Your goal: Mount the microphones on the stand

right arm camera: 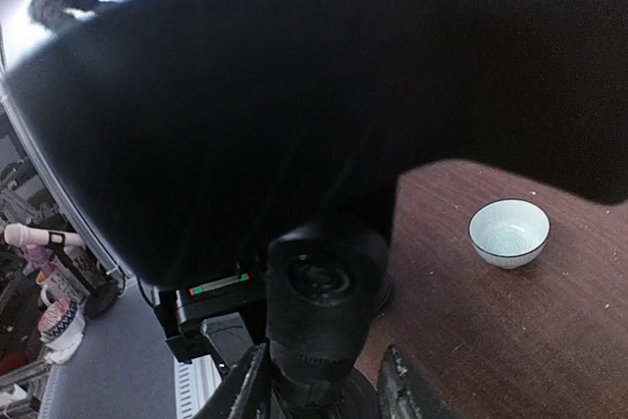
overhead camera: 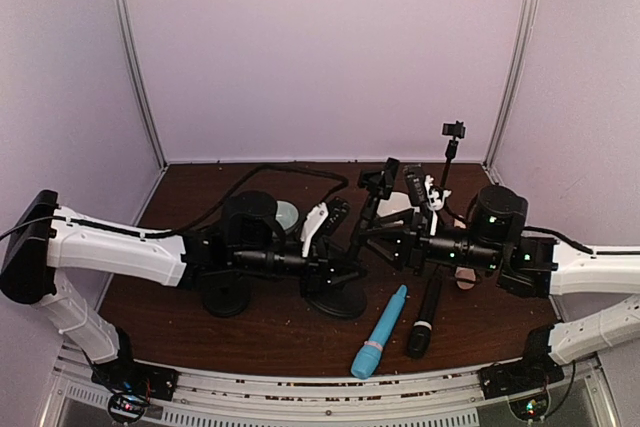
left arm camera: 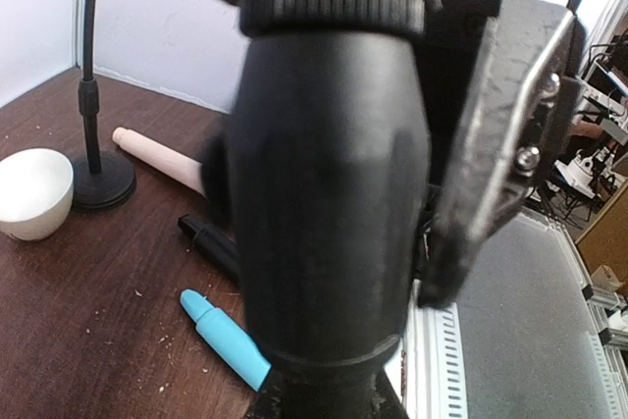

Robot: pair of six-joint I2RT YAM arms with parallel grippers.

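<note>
The microphones are unmounted, the light blue one (overhead camera: 380,344) and the black one (overhead camera: 422,319) lying on the table (overhead camera: 250,339) near the stand (overhead camera: 338,299), which the left gripper (left arm camera: 334,193) and right gripper (right arm camera: 324,380) both appear to pinch, so next one must probably release and fetch a microphone.

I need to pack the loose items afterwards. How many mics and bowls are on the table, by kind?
Mics: 3 (blue mic, black mic, cream mic)
Bowls: 2 (white bowl, pale blue bowl)
Total: 5
</note>
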